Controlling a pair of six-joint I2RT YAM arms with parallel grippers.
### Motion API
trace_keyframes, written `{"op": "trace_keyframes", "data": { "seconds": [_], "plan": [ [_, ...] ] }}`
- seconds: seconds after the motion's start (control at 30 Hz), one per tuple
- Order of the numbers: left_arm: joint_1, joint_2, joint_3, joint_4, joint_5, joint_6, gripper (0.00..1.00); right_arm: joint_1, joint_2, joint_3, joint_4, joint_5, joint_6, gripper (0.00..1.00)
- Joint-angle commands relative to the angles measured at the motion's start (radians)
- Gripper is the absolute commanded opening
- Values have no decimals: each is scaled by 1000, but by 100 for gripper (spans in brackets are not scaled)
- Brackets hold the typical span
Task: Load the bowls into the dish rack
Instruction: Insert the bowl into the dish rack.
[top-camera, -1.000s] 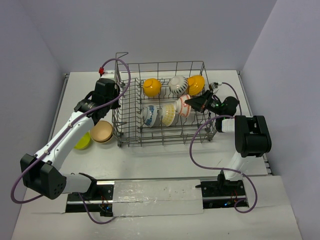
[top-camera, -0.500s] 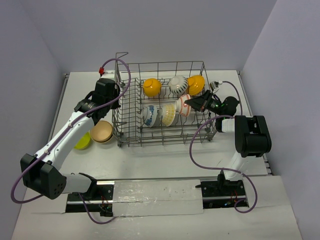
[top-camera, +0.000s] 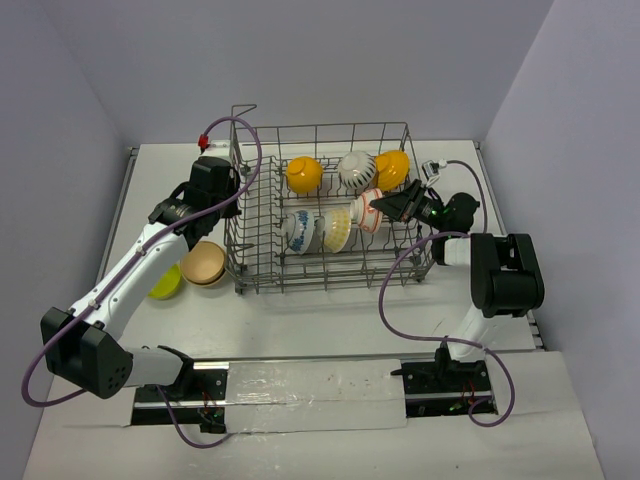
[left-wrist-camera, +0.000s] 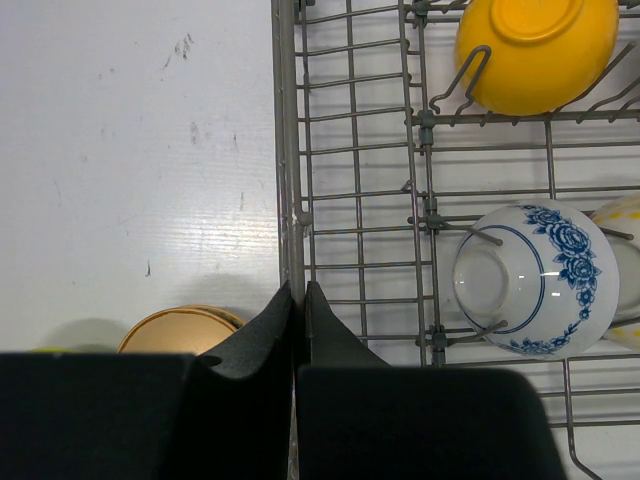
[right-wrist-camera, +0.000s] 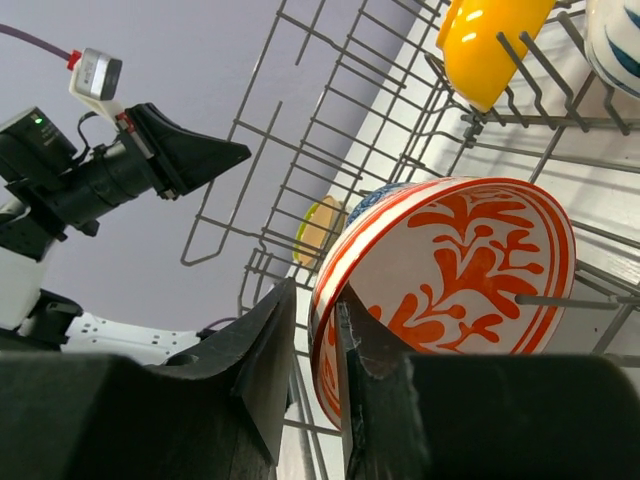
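Note:
The grey wire dish rack (top-camera: 262, 275) holds several bowls: two orange-yellow (top-camera: 303, 175) (top-camera: 392, 169), a white striped one (top-camera: 354, 171) and a blue-patterned one (top-camera: 299, 230). A red-and-white bowl (top-camera: 367, 212) stands on edge among the tines at the rack's right. My right gripper (right-wrist-camera: 318, 295) straddles that red-and-white bowl's (right-wrist-camera: 450, 270) rim; its jaws are open, with a gap at the left finger. My left gripper (left-wrist-camera: 298, 290) is shut on the dish rack's (left-wrist-camera: 290, 150) left rim wire. Tan (top-camera: 203, 264) and lime green (top-camera: 166, 283) bowls sit on the table outside the rack.
A pale yellow bowl (top-camera: 337, 228) leans between the blue-patterned and red-and-white ones. The rack's raised handle (top-camera: 243, 110) stands at its far left corner. Purple cables loop over both arms. Walls close in on the table at left, right and back.
My right gripper's jaws have spread a little around the red-and-white bowl's rim. The bowl stays in place in the rack. The left arm has not moved.

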Motion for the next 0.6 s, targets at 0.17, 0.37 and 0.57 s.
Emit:
{"op": "trace_keyframes", "data": {
  "seconds": [0.17,0.37,0.57],
  "plan": [
    [-21,32,-21,-35,80,40,8,-13,-138,6,-216,49,-182,31],
    [-23,32,-19,-36,85,40,8,-13,-198,26,-479,113,-377,32],
    [-24,32,-22,-35,83,40,9,-12,-206,29,-511,124,-391,33]
  ]
}}
